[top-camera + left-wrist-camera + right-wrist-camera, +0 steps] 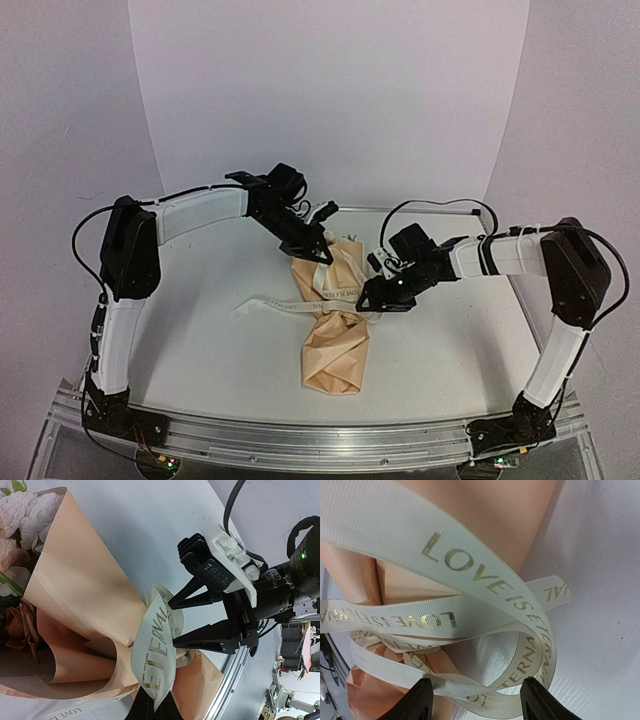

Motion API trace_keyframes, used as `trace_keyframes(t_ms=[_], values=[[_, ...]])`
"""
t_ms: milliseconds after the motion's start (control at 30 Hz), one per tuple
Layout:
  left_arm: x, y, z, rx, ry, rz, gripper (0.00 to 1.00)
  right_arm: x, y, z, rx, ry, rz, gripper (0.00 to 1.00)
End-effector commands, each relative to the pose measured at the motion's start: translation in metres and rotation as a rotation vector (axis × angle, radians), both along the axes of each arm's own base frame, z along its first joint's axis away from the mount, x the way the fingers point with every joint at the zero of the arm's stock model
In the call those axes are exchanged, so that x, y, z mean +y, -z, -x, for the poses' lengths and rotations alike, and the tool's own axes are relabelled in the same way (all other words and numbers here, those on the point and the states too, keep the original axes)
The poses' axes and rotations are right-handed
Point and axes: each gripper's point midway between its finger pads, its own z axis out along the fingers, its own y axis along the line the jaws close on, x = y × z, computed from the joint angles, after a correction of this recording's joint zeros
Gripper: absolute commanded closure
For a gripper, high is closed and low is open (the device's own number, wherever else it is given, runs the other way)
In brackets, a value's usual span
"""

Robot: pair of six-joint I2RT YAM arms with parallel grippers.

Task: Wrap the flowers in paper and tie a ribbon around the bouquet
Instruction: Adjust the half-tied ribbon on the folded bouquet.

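Note:
The bouquet lies mid-table, its tan paper [335, 350] bundled round the flowers [20, 520], whose pale and rust roses show at the wide end. The cream ribbon [270, 303] circles the cone's waist, and one tail trails left on the table. My left gripper [152, 696] is shut on a ribbon [157, 640] end lettered "ETERNAL", above the bouquet's upper part [305, 245]. My right gripper [375, 297] stands open at the right of the waist. A loose ribbon [470, 565] loop lies between its fingers [420, 702], which do not pinch it. The left wrist view shows the right gripper [172, 624] with its jaws apart.
The white table [200, 340] ends in a metal rail [300, 440] at the near edge, where both arm bases are bolted. A white backdrop [330, 100] rises behind it. The right arm's cable [440, 205] loops above the table's far right.

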Motion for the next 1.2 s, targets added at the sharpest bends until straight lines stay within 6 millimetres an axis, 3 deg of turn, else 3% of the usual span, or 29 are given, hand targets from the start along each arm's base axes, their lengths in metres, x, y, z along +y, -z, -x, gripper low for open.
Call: trace_keyframes(t_ms=[0, 100, 233, 467, 733, 1000, 1167], values=[[0.001, -0.018, -0.006, -0.050, -0.001, 0.020, 1.00, 0.011, -0.006, -0.011, -0.008, 0.024, -0.032, 0.40], [0.001, -0.019, -0.006, -0.053, 0.000, 0.022, 1.00, 0.011, -0.005, -0.012, -0.005, 0.034, -0.036, 0.47], [0.001, -0.019, -0.005, -0.053, -0.001, 0.021, 1.00, 0.012, -0.008, -0.012, 0.000, 0.043, -0.046, 0.64], [0.003, -0.020, -0.006, -0.058, -0.003, 0.021, 1.00, 0.011, -0.018, -0.009, -0.020, 0.030, -0.059, 0.79], [0.005, -0.019, -0.006, -0.059, -0.005, 0.019, 1.00, 0.011, -0.036, -0.001, -0.137, -0.117, -0.078, 0.52], [0.006, -0.018, -0.009, -0.052, -0.007, 0.018, 1.00, 0.033, -0.048, 0.011, -0.258, -0.408, -0.170, 0.46], [0.006, -0.017, -0.010, -0.049, -0.005, 0.015, 1.00, 0.034, -0.046, 0.009, -0.264, -0.462, -0.202, 0.46]])
